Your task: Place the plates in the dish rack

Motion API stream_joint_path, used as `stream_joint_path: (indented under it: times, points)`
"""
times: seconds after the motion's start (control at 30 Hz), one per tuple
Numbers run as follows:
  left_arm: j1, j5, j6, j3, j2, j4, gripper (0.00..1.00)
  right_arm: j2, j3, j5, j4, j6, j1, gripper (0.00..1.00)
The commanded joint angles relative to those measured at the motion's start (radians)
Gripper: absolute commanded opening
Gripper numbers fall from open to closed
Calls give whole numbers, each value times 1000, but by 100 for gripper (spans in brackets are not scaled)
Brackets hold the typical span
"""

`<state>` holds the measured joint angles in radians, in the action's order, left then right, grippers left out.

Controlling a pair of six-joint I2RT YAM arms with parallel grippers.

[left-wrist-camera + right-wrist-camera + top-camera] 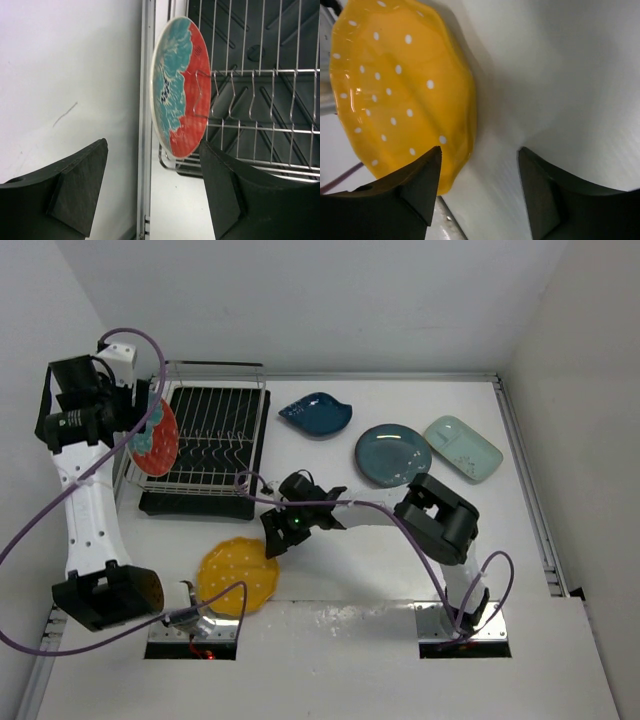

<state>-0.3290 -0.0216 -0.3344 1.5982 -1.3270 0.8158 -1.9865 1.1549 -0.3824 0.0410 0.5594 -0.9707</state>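
The red plate with the teal flower (155,437) stands on edge at the left end of the dish rack (215,435), among its prongs, and shows in the left wrist view (181,90). My left gripper (133,420) is open and empty (152,150), just short of that plate's rim. The yellow dotted plate (237,577) lies flat near the front edge. My right gripper (272,538) is open at its far rim (480,152), one finger over the plate (395,90), the other over the table. The dark blue leaf plate (316,414), the teal plate (392,454) and the pale mint plate (462,447) lie flat to the right.
The rack's wires (260,75) sit over a black drip tray (195,504). A metal rail (145,150) runs along the table's left edge beside the white wall. Purple cables loop round both arms.
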Motion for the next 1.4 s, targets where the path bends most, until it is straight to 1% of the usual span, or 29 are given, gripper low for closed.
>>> stream_joint_path:
  times: [0.0,0.07,0.13,0.17,0.23,0.27,0.37,0.4,0.47,0.5,0.6,0.63,0.67,0.7,0.73,0.77,0.8,0.83,0.87,0.9,0.93,1.0,1.03,1.07,1.1,1.17,1.27,1.37]
  points:
    - [-7,-26,9,-36,57,36,78,-40,-26,-39,-128,94,-36,61]
    - [-7,-35,0,-46,70,36,78,-66,-26,-33,-135,102,-68,54]
    - [-7,-44,0,-58,81,36,78,-104,-18,-30,-138,111,-60,49]
    - [2,-44,0,-69,90,36,78,-115,-14,-32,-139,119,-59,41]
    - [2,-54,0,-69,91,45,78,-138,-9,-32,-142,137,-60,30]
    - [2,-64,0,-69,101,45,78,-135,-14,-32,-145,143,-59,18]
    - [22,-74,0,-78,112,45,78,-106,-50,6,-147,151,-56,0]
    - [33,-83,0,-78,121,55,78,-63,-70,42,-147,154,-51,0]
    - [44,-109,-20,-87,121,69,78,-7,-102,60,-145,137,-43,0]
    - [56,-162,-43,-87,121,95,78,18,-110,71,-133,104,-30,0]
    - [85,-268,-102,-87,121,164,78,178,-172,128,-103,44,-31,0]
    - [105,-350,-123,-77,121,184,78,216,-211,143,-102,18,-31,0]
    - [116,-389,-141,-76,121,204,78,333,-249,148,-102,-13,-28,0]
    - [128,-429,-158,-76,121,223,78,371,-286,149,-104,-27,-23,0]
    - [157,-504,-199,-76,121,259,78,443,-302,142,-96,-79,-11,0]
    - [175,-527,-209,-76,109,269,78,507,-326,143,-69,-96,1,0]
    - [198,-543,-209,-76,109,269,78,535,-327,139,-49,-114,6,0]
    - [223,-557,-209,-76,97,278,78,582,-322,139,32,-153,27,0]
    - [273,-580,-209,-76,97,278,78,603,-313,142,65,-194,33,0]
    - [300,-592,-209,-76,71,278,78,651,-273,152,92,-219,39,0]
    - [324,-606,-190,-67,60,278,78,661,-258,168,153,-254,47,0]
    - [395,-667,-180,-67,37,278,78,678,-187,183,181,-321,56,0]
    - [418,-687,-180,-67,16,278,78,675,-147,189,207,-329,64,0]
    - [465,-714,-170,-67,6,278,78,670,-127,203,226,-341,73,0]
    - [488,-715,-170,-67,-4,266,78,663,-95,211,237,-366,76,0]
    - [551,-725,-149,-78,-35,240,78,655,-67,226,231,-374,98,0]
    - [619,-704,-149,-109,-83,220,79,640,-14,227,206,-377,135,0]
    - [657,-695,-149,-109,-115,200,79,624,14,237,180,-374,168,0]
